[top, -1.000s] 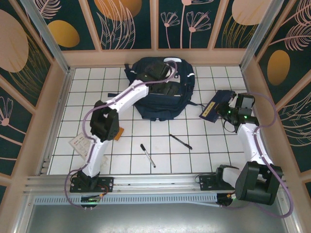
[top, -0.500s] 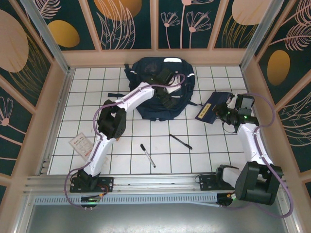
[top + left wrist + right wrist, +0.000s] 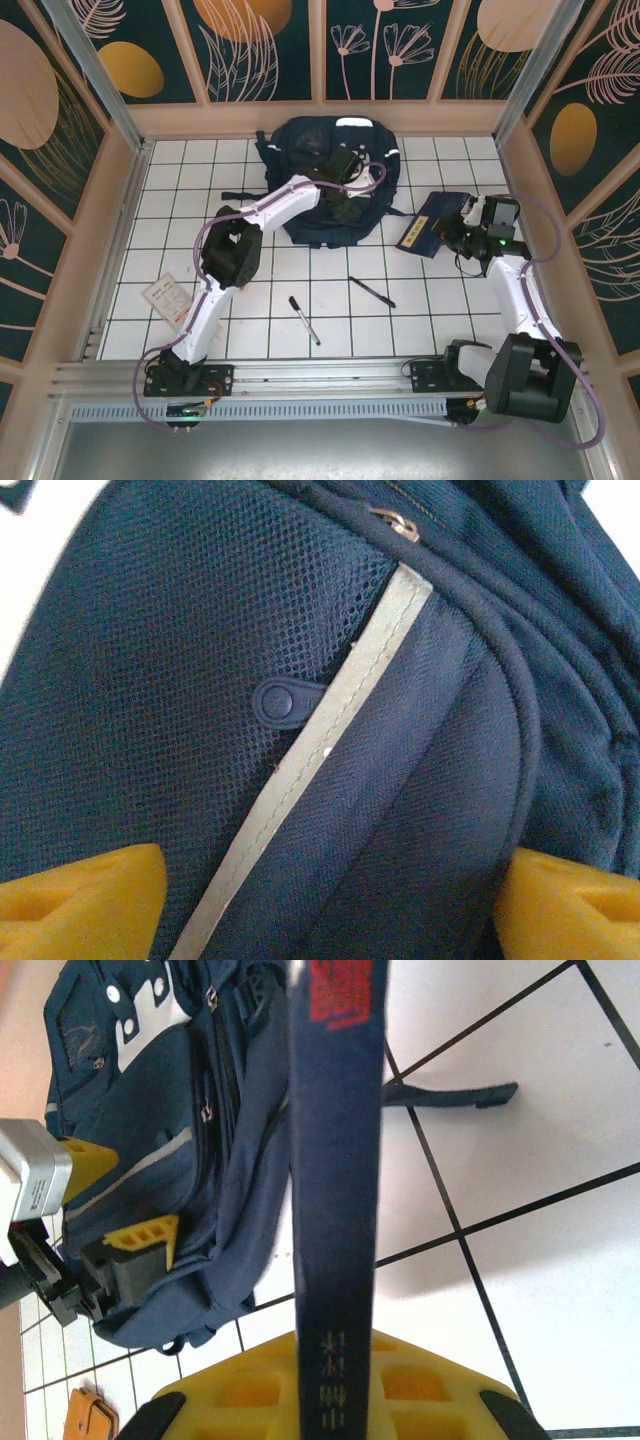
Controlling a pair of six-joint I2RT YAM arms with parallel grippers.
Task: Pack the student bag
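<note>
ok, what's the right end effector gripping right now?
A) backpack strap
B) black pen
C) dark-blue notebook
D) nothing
C: the right end effector is shut on the dark-blue notebook, which shows edge-on between its yellow fingers in the right wrist view.

We see a white tiled desk (image 3: 420, 320). On it the student bag (image 3: 300, 150) lies under the left fingers (image 3: 80, 900). A black pen (image 3: 372, 292) and a black-and-white marker (image 3: 304, 320) lie well apart from the right fingers (image 3: 230, 1390). A white card (image 3: 165, 297) lies far from both sets of fingers.
</note>
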